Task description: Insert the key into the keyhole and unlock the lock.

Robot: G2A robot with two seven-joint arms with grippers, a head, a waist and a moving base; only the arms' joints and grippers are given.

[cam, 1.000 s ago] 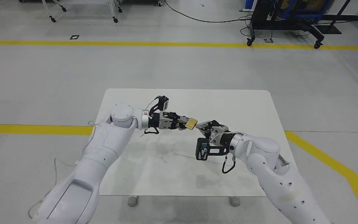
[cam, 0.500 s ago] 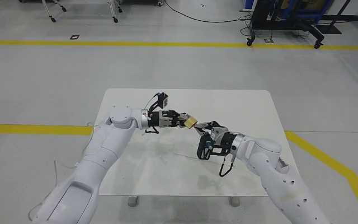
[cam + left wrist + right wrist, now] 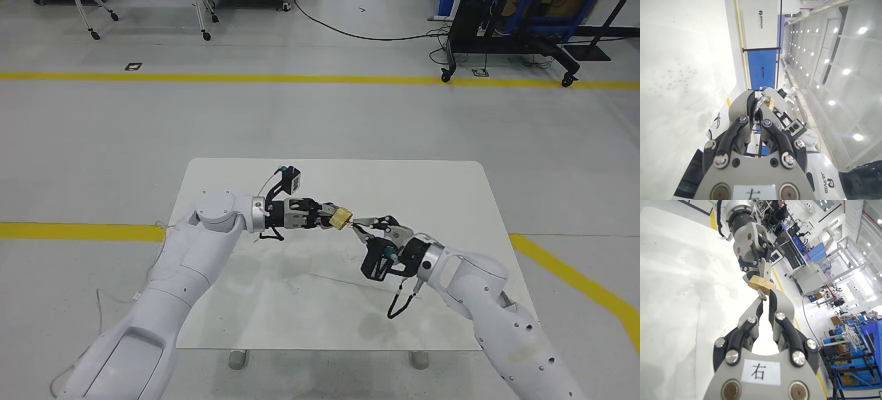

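Note:
A brass padlock point(image 3: 342, 217) hangs in the air over the middle of the white table point(image 3: 440, 190). My left gripper point(image 3: 328, 215) is shut on its silver shackle point(image 3: 757, 108), and the brass body point(image 3: 771, 102) sticks out past the fingertips. From the other side my right gripper point(image 3: 365, 227) meets the lock's underside. In the right wrist view the padlock point(image 3: 761, 283) is just beyond my right gripper point(image 3: 766, 295). The small silver key point(image 3: 762, 294) sits in the lock's keyhole, its head between the slightly parted tips of that gripper.
Both arms meet above the table's centre, well above its surface. Yellow floor lines point(image 3: 300, 77) run behind and beside the table. A black cart point(image 3: 515, 40) and cables stand far back on the floor.
My right wrist has swung to the right and turned, while its fingertips stayed at the lock's underside. The left arm and the padlock have barely moved.

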